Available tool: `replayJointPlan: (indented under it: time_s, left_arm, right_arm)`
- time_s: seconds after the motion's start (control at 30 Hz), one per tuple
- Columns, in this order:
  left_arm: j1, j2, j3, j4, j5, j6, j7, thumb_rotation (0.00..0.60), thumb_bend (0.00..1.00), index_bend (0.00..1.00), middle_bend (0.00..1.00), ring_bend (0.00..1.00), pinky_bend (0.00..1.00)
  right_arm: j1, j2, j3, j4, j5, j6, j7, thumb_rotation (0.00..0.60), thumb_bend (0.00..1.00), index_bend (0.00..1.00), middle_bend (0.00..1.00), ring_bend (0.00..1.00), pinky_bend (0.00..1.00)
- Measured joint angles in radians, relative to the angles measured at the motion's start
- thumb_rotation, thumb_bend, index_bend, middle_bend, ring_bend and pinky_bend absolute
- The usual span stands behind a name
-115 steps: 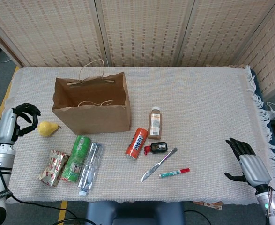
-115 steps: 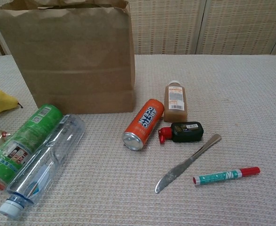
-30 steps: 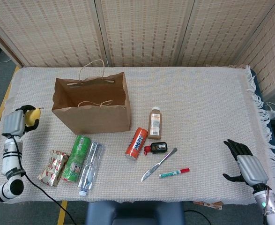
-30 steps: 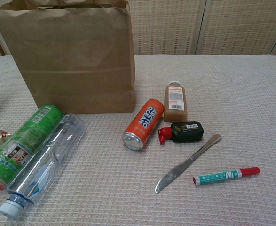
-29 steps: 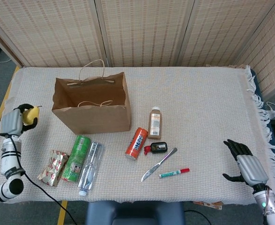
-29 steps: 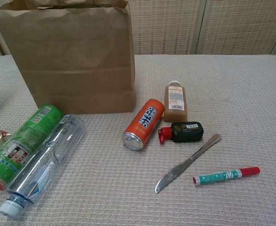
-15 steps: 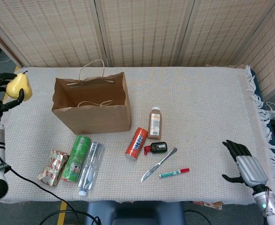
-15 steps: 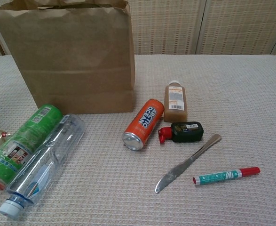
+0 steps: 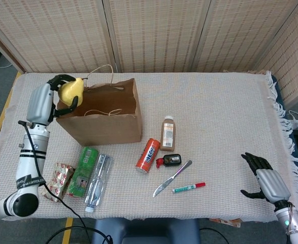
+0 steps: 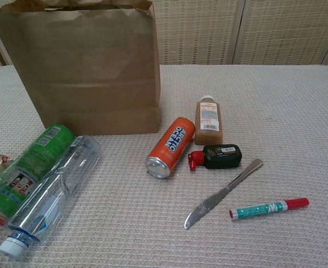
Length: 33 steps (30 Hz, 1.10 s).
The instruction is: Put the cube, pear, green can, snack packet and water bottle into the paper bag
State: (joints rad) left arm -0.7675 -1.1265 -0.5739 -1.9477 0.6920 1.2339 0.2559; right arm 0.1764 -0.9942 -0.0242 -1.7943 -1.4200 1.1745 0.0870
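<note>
The robot's left hand (image 9: 57,94) holds a yellow pear (image 9: 70,90) in curled fingers at the upper left corner of the open brown paper bag (image 9: 100,114), which stands upright on a woven cloth-covered table (image 9: 214,117) before cane-panelled screens. The right hand (image 9: 264,178) hovers near the table's right edge, holding nothing, its dark fingers loosely spread. In front of the bag, near the table's front left edge, a green can (image 10: 27,170) lies on its side, touching a clear water bottle (image 10: 52,198) that lies alongside it with its white cap toward the table edge; a crinkled red-and-gold snack packet (image 9: 57,181) lies just beside the can on its other side. The cube cannot be made out in either view. Right of the bag, an orange can marked "Arctic Ocean" (image 10: 169,148) lies on its side near a small brown bottle (image 10: 208,121) with a white cap. A small black bottle with a red cap (image 10: 217,157) lies just in front of them, with a table knife (image 10: 222,194) and a green marker with a red cap (image 10: 269,208) lying nearer the front edge.
</note>
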Motion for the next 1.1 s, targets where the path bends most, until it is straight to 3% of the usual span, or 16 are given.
replayJointPlan:
  time_s: [0.1, 0.17, 0.27, 0.33, 0.7, 0.8, 0.93, 1.1]
  left_arm:
    - [-0.037, -0.058, 0.038, 0.05, 0.001, 0.001, 0.038, 0.6, 0.59, 0.62, 0.56, 0.53, 0.66]
    - [-0.059, -0.092, 0.064, 0.087, 0.002, -0.005, 0.053, 0.6, 0.55, 0.51, 0.4, 0.37, 0.52]
    - [-0.077, -0.109, 0.087, 0.112, -0.011, -0.047, 0.063, 0.6, 0.46, 0.23, 0.06, 0.07, 0.28]
    - [-0.092, -0.113, 0.097, 0.111, -0.019, -0.081, 0.066, 0.6, 0.44, 0.16, 0.01, 0.03, 0.23]
    - [-0.081, -0.09, 0.115, 0.092, 0.022, -0.099, 0.013, 0.6, 0.43, 0.14, 0.0, 0.02, 0.22]
    - [-0.057, -0.069, 0.111, 0.072, 0.049, -0.09, -0.028, 0.6, 0.44, 0.17, 0.03, 0.05, 0.25]
    - [-0.002, -0.035, 0.121, 0.054, 0.135, -0.059, -0.087, 0.6, 0.45, 0.29, 0.1, 0.14, 0.34]
    - [0.114, 0.016, 0.152, 0.039, 0.269, 0.008, -0.209, 0.6, 0.52, 0.47, 0.34, 0.33, 0.48]
  right_arm:
    - [0.0, 0.002, 0.0, 0.0, 0.0, -0.001, 0.005, 0.6, 0.06, 0.0, 0.0, 0.0, 0.0]
    - [0.001, 0.004, 0.0, -0.001, 0.0, -0.002, 0.006, 0.6, 0.06, 0.0, 0.0, 0.0, 0.0]
    - [0.001, 0.006, -0.001, -0.002, 0.002, -0.004, 0.008, 0.6, 0.06, 0.0, 0.0, 0.0, 0.0]
    - [0.002, 0.006, 0.0, -0.002, 0.006, -0.006, 0.008, 0.6, 0.06, 0.0, 0.0, 0.0, 0.0]
    - [0.003, 0.005, -0.001, -0.003, 0.016, -0.012, -0.008, 0.6, 0.06, 0.0, 0.0, 0.0, 0.0]
    - [0.001, 0.005, 0.0, -0.002, 0.015, -0.006, -0.01, 0.6, 0.06, 0.0, 0.0, 0.0, 0.0]
    - [-0.002, 0.002, 0.001, 0.001, 0.012, 0.002, -0.013, 0.6, 0.06, 0.0, 0.0, 0.0, 0.0]
    - [-0.005, -0.002, -0.001, 0.003, 0.005, 0.008, -0.018, 0.6, 0.06, 0.0, 0.0, 0.0, 0.0]
